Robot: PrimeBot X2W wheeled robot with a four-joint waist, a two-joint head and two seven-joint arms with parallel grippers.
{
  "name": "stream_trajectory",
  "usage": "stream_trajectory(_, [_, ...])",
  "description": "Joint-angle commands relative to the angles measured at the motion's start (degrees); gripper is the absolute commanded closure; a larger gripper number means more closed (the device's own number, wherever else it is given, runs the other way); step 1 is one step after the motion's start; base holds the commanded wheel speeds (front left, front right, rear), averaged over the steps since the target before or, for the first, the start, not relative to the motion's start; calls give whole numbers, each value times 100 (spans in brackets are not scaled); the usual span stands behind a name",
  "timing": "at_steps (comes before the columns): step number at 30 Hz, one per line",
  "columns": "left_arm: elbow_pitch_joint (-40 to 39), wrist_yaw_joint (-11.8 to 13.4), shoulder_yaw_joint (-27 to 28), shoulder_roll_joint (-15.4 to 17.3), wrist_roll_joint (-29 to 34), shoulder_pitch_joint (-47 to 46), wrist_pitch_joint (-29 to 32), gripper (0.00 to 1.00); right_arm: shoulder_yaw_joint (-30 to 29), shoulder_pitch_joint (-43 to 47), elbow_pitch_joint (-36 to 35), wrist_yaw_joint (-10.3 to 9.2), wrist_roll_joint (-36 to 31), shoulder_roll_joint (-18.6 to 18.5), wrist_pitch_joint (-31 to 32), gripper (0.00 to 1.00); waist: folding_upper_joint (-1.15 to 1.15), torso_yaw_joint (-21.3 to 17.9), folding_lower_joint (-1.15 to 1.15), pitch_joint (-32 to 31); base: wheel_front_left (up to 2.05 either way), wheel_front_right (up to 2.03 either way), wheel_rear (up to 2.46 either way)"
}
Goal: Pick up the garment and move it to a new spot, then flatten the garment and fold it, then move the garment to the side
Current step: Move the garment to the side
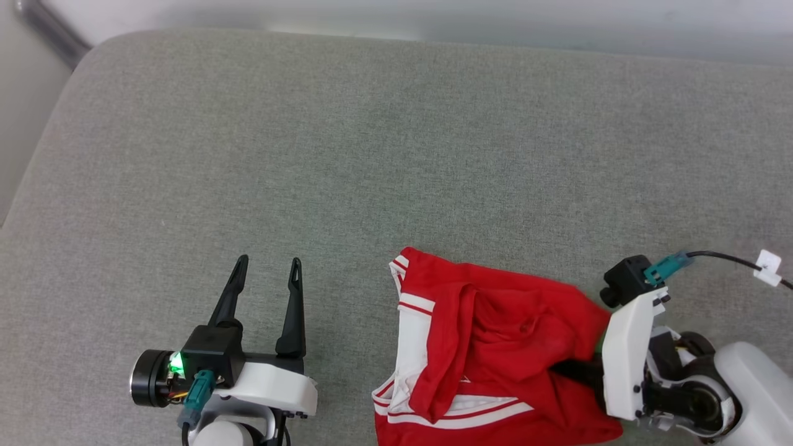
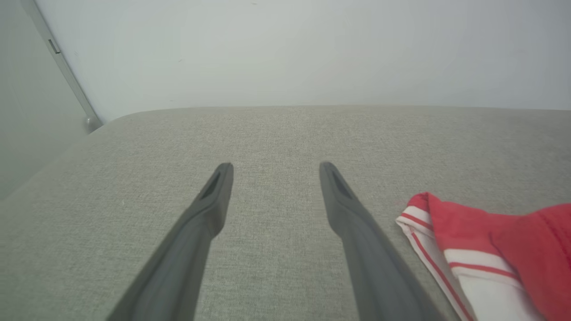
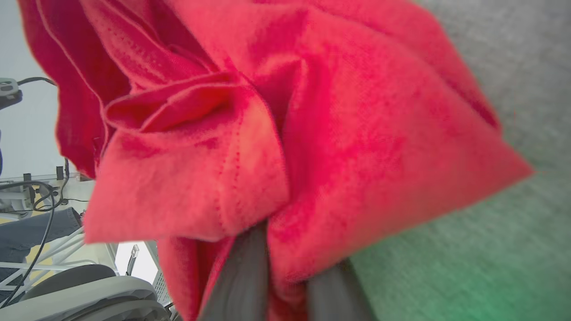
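Observation:
The garment [image 1: 495, 347] lies bunched on the grey cushion at the near right, bright red with white sleeves and red-and-white striped trim. My right gripper [image 1: 567, 368] reaches into its right side, fingertips buried in the cloth. The right wrist view has both dark fingers [image 3: 243, 281] close together with a fold of the red garment [image 3: 312, 133] pinched between them. My left gripper [image 1: 269, 263] hovers open above bare cushion, well left of the garment. From the left wrist, the left gripper [image 2: 275, 166] holds nothing and the garment's striped sleeve [image 2: 490, 236] lies off to the right.
The grey fabric cushion [image 1: 372, 155] stretches wide ahead and to the left, ending at a pale wall [image 1: 433, 18] at the far side. Its rounded left edge [image 1: 37, 161] drops away. A black cable with a white tag [image 1: 768, 267] trails from the right wrist.

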Motion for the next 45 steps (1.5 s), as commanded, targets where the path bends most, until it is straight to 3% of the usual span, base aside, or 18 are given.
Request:
stream_trajectory(1, [25, 33, 12, -3, -17, 36, -13, 0, 194, 67, 55, -12, 9, 19, -68, 100, 0, -17, 0, -83, 0, 0, 0])
stream_trajectory(12, [7, 107, 90, -2, -92, 423, -13, 0, 833, -652, -910, -8, -61, -885, -627, 100, 0, -344, 0, -750, 0, 0, 0])
stream_trajectory(18, [-64, 97, 195, -2, -111, 599, -13, 0, 1162, -1107, -1557, -8, -224, -1444, -527, 100, 0, -926, 0, -842, 0, 0, 0])
stream_trajectory(24, [-173, 92, 268, -3, -67, 489, -13, 0, 1102, -1364, -1757, -8, -302, -1894, -489, 100, 0, -1561, 0, -618, 0, 0, 0])
stream_trajectory(32, [-282, -72, 366, 2, 113, 130, -13, 0, 625, -1538, -1130, -8, -688, -2466, -922, 100, 0, -1991, 0, -11, 0, 0, 0])
stream_trajectory(39, [-353, -241, 420, 93, 250, -165, -13, 0, 232, -1749, -285, -9, -1155, -2963, -1209, 100, 0, -1999, 0, 531, 0, 0, 0])
stream_trajectory(45, [-499, -337, 426, 156, 345, -450, -13, 0, -168, -2106, 613, -9, -1621, -3103, -1423, 100, 0, -1947, 0, 1110, 0, 0, 0])
